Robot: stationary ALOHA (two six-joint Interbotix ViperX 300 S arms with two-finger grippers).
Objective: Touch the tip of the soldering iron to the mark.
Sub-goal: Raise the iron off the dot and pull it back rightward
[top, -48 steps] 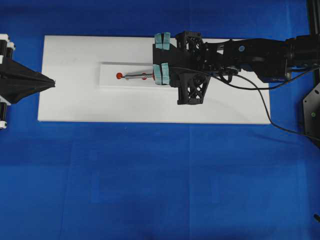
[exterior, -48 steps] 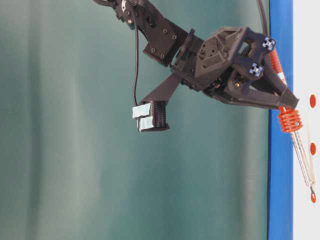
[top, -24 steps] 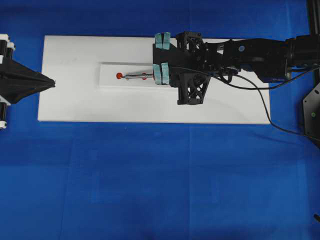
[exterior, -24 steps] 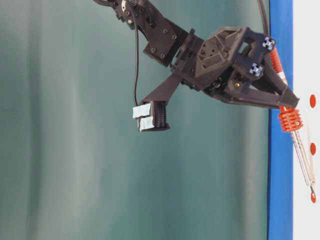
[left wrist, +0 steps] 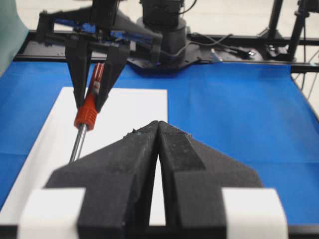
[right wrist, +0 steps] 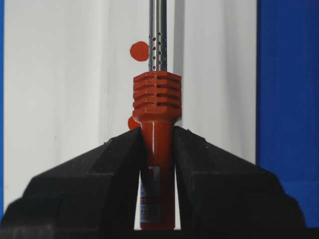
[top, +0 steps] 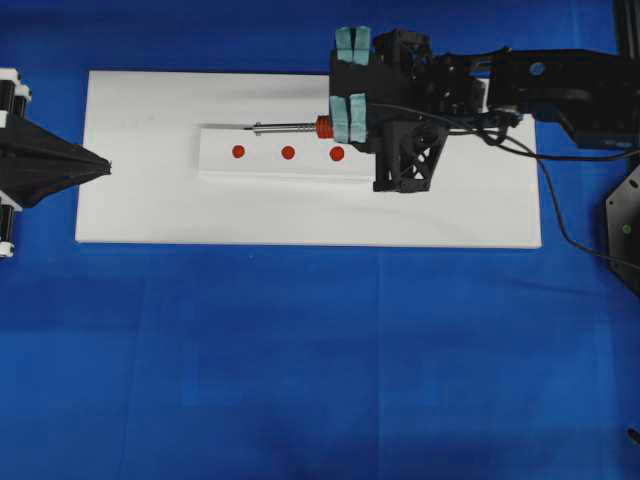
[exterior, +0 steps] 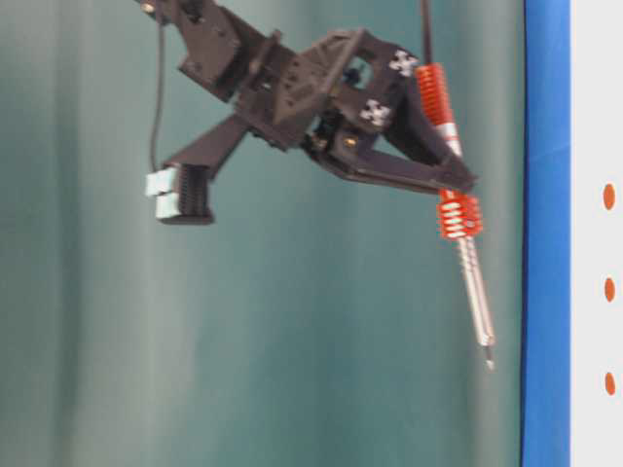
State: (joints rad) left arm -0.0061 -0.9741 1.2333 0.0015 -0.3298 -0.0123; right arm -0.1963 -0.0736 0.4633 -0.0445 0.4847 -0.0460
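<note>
1. Right wrist view, nearest first: the right gripper (right wrist: 158,149) clamps its black jaws on the orange-red handle of the slim soldering iron (right wrist: 158,99), whose silver shaft runs straight out ahead of it.
2. Next out from that gripper, three round red marks (top: 288,152) sit in a row on a raised white strip (top: 270,165); the iron's long axis lies parallel to the row, offset to one side of it.
3. In the table-level view the thin tip (exterior: 489,358) hangs clear of the white board (top: 150,200), so it must judgeably descend and shift sideways; nothing blocks the way.
4. Farthest off, the left gripper (left wrist: 158,144) rests closed and empty, well apart.
</note>
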